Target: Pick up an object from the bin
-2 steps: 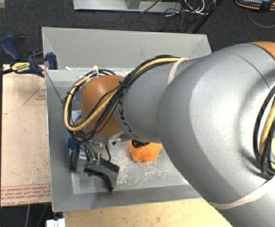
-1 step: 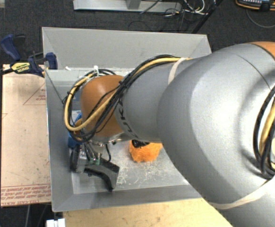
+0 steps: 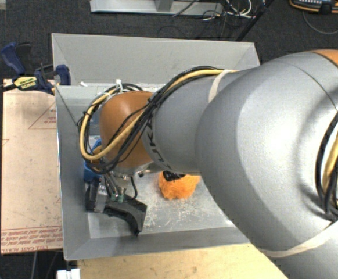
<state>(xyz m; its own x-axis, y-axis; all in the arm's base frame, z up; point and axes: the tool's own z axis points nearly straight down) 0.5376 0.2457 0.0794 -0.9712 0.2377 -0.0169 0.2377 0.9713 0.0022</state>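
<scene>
Bin (image 3: 71,214) contents, as visible:
- one fuzzy orange lump (image 3: 178,186)
- one blue piece (image 3: 90,171)

The arm (image 3: 256,150) reaches in from the right and covers the middle and far part of the bin floor.

The pincer (image 3: 112,192) hangs low over the near-left part of the floor. The black curved piece is one of its fingers. The dark block is the pincer's other finger, with the blue piece beyond it against the left wall. The orange lump sits apart to the right, partly under the arm.

Pincer opening: cannot tell. Nothing is seen held in it.
</scene>
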